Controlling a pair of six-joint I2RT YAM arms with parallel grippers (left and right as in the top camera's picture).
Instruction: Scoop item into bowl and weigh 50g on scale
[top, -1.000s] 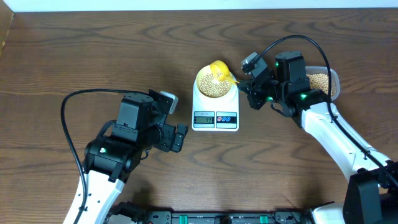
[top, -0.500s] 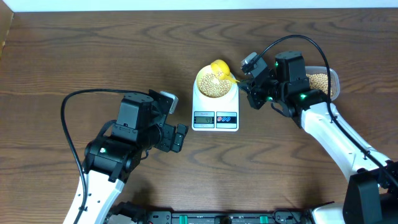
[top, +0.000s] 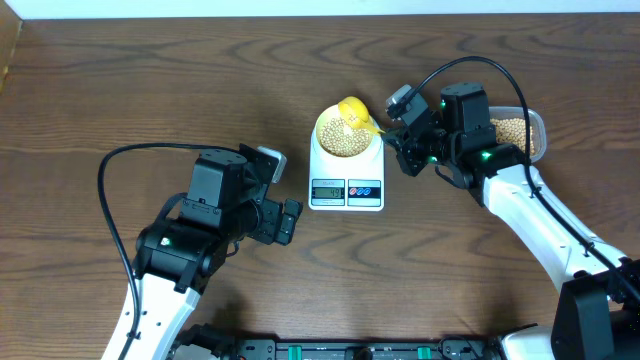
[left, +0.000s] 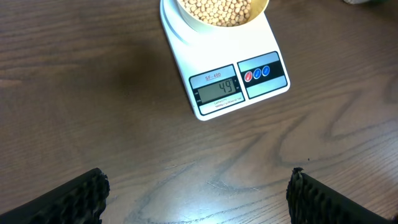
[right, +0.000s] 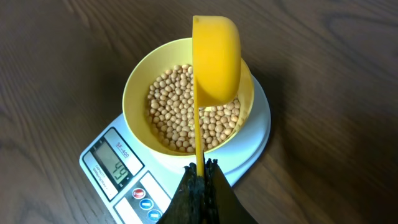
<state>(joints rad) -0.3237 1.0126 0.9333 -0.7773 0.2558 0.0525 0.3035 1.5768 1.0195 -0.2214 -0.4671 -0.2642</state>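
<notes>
Nothing has shifted since a second ago: left gripper (top: 291, 220) hangs spread left of the scale (top: 346, 190). The scale's display faces the table's front edge, and it carries the bowl (right: 137, 87) of beans (right: 180, 106). Right gripper (right: 202, 171) pinches the yellow scoop (right: 217, 56) by its handle, which points away from the gripper with the cup tipped sideways over the bowl.

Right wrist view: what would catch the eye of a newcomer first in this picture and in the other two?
First, the bright yellow scoop, tilted over the pale-yellow bowl of tan beans, its handle pinched in the shut right gripper. Next, the white scale under the bowl, near the centre of the table, its display reading 49.
</notes>
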